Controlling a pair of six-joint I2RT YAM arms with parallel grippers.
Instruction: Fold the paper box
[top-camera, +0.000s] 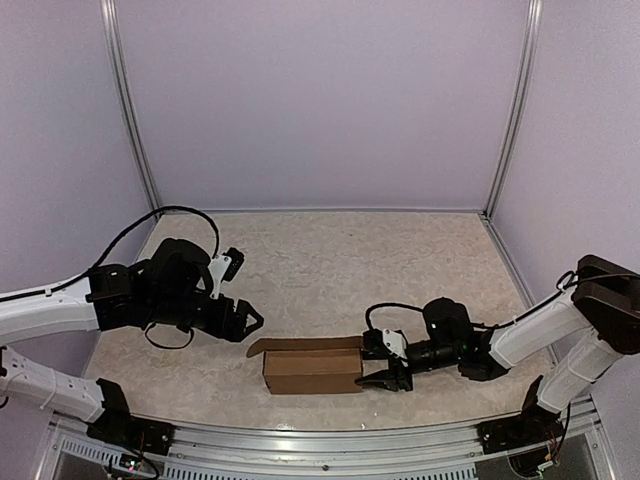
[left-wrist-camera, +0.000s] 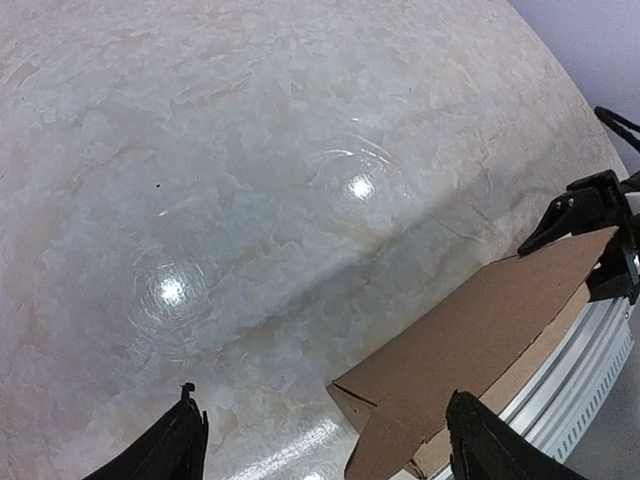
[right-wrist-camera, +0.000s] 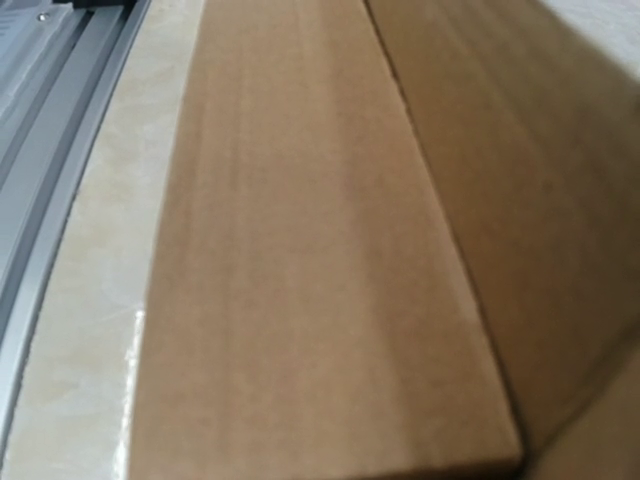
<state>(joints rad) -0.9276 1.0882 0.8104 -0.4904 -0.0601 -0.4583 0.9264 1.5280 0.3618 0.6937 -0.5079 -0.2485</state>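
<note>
The paper box (top-camera: 312, 370) is clamped at one end by the right gripper (top-camera: 388, 364), its open flap (top-camera: 260, 346) lying just ahead of the wide-spread left gripper (top-camera: 245, 323) — end-closing is judged in hand — an inward push is called for next

Top view: soft, even overhead light of moderate brightness. The plain brown cardboard box (top-camera: 312, 370) casts only a faint shadow on the pale marbled table (top-camera: 330, 260). Left wrist view: two round glare spots lie on the glossy table, a broad soft shadow band crosses it from left to right, and wide-angle bowing curves its far right edge. Right wrist view: the cardboard lies close to the lens, blurred throughout and darker toward the right.
</note>
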